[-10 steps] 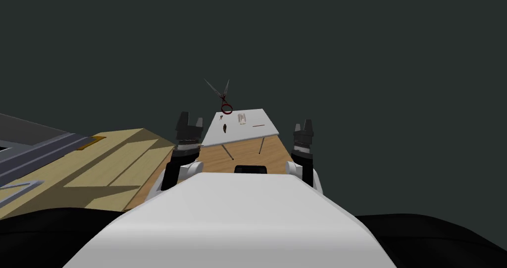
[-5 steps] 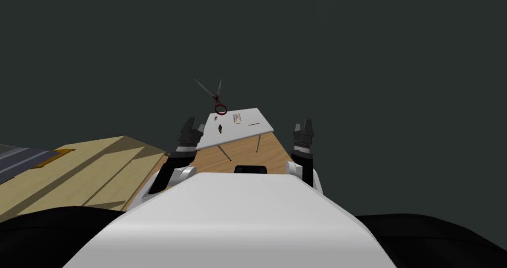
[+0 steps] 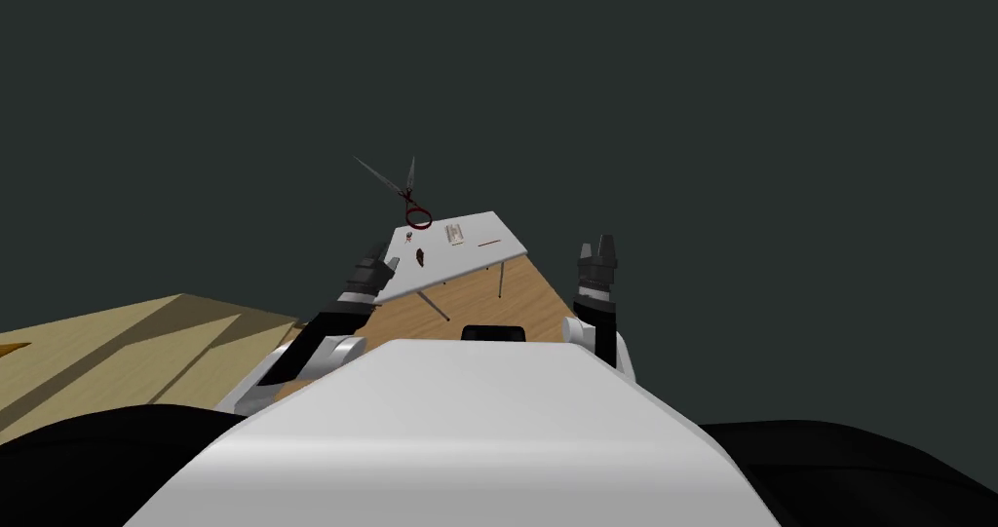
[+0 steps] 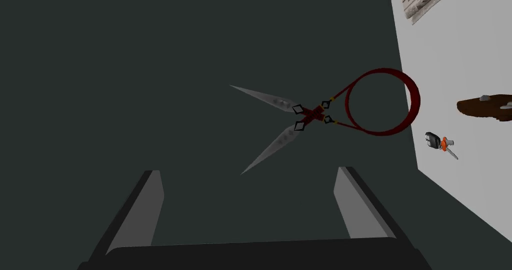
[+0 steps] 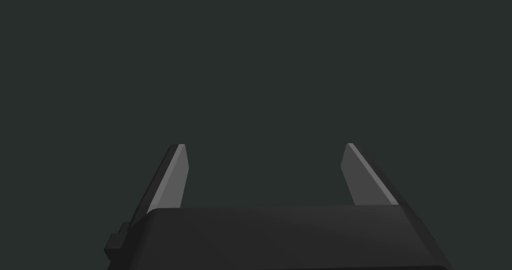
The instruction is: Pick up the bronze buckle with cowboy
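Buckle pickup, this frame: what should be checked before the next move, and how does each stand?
1. Left pincer open: ok.
2. Right pincer open, empty: ok.
3. Brown buckle lying on white table: ok.
4. Left pincer lined up on buckle: not ok, it points at the scissors.
5. Buckle apart from key: ok.
6. Cowboy design on buckle: cannot tell.

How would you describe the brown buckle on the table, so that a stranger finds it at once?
Look at the white table ahead. Beside the small key with an orange tag lies the buckle: a dark brown oblong piece, the only brown thing on it.
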Robot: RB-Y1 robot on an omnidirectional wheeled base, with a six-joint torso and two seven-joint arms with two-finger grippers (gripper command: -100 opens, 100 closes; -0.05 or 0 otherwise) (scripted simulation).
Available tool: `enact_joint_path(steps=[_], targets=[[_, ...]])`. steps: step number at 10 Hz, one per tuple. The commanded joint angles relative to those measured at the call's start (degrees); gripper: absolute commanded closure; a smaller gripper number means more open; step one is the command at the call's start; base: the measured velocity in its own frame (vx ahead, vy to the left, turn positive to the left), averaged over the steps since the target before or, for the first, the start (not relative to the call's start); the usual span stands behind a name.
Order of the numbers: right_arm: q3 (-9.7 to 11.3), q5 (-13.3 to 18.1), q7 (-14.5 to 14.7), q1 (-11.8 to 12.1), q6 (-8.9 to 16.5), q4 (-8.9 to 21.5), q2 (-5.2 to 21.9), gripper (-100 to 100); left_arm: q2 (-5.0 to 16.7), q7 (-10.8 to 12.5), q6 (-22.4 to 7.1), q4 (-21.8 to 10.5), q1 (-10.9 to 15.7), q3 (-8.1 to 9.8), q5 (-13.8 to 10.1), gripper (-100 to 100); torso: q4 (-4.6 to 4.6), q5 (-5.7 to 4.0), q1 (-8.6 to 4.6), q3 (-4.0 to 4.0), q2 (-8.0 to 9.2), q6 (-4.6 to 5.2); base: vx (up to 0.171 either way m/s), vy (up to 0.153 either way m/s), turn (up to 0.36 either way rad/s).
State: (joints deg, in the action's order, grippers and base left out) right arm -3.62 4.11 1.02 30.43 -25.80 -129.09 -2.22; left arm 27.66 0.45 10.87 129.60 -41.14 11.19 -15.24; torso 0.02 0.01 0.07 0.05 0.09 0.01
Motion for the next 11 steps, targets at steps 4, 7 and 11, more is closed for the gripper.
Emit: enact_joint_path(steps=[4,7,11], targets=[[0.0,0.0,0.0,0.0,0.0,0.0,0.0,0,5.4,0.0,-7.2,-1.1,-3.4,1.21,-3.1,-100,-0.01,0.00,-0.01,-0.05,-0.09,-0.04,-0.007,-0.005,-0.135],[0.0,0.0,0.0,0.0,0.0,0.0,0.0,0,9.5,0.3,-12.0,-2.3,-6.0,2.69,-6.0,-100,-0.02,0.00,0.01,-0.06,-0.12,-0.05,0.003,-0.004,-0.193],[0.0,0.0,0.0,0.0,0.0,0.0,0.0,0,14.6,0.6,-18.1,-3.6,-8.8,4.19,-8.9,-100,-0.03,0.00,0.01,-0.09,-0.16,-0.05,0.012,-0.003,-0.132]])
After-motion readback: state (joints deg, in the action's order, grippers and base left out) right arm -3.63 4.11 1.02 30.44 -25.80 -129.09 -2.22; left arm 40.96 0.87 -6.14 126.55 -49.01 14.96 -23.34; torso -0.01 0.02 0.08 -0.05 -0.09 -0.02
